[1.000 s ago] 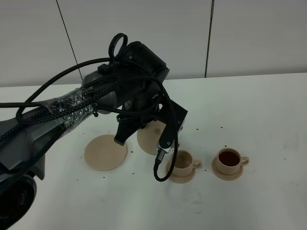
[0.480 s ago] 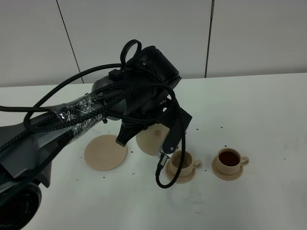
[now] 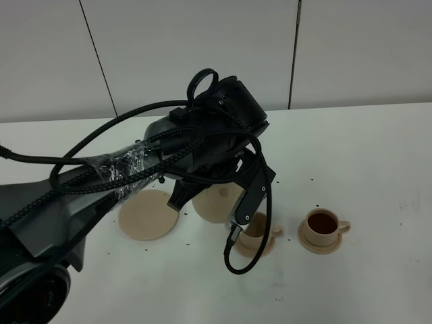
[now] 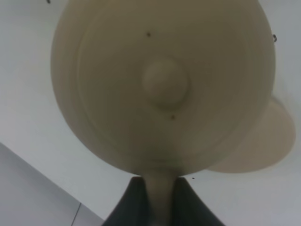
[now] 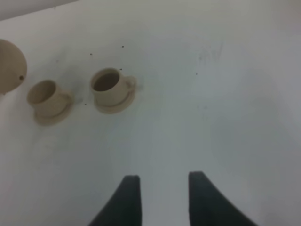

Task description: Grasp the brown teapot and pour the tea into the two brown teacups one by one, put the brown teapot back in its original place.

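Firmly, left jaws pinch the brown teapot [image 4: 164, 84] by its handle [image 4: 160, 197]; right jaws stand spread, empty.

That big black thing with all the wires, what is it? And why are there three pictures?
It is a robot arm; the robot has two. One picture comes from a camera up high above the white table. The other two come from small cameras on the arms' wrists. The left gripper, a two-fingered claw, is shut on the handle of a tan teapot, lifted off the table. The right gripper is open and holds nothing. Two small cups stand on saucers: one cup has dark tea in it, the other cup is partly hidden by the arm. The big saucer has nothing on it.
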Controlling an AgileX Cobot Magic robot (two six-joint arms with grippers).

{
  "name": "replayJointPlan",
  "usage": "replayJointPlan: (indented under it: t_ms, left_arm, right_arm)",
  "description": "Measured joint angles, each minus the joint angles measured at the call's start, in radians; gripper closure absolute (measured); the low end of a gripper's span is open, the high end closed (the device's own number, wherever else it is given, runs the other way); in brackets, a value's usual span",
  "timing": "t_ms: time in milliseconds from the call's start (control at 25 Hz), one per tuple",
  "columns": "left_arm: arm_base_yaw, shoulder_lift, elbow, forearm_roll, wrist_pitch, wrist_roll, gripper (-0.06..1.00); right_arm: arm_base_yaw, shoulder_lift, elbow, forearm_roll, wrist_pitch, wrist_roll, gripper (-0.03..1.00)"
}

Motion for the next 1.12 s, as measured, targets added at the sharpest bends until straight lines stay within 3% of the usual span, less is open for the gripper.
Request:
replayJointPlan:
  t_ms: [240,840,1120]
  left_arm:
    - [-0.006,0.006,0.0,0.01,0.001,-0.009,0.78]
    - [-0.062,0.027,0.0,0.149,0.03,-0.067,0.78]
    - [-0.082,0.027,0.0,0.174,0.03,-0.08,0.78]
  right_arm:
    - [0.0,0.0,0.0,0.0,0.0,0.0,0.72]
    - [0.0,0.0,0.0,0.0,0.0,0.0,0.72]
    - [0.0,0.0,0.0,0.0,0.0,0.0,0.72]
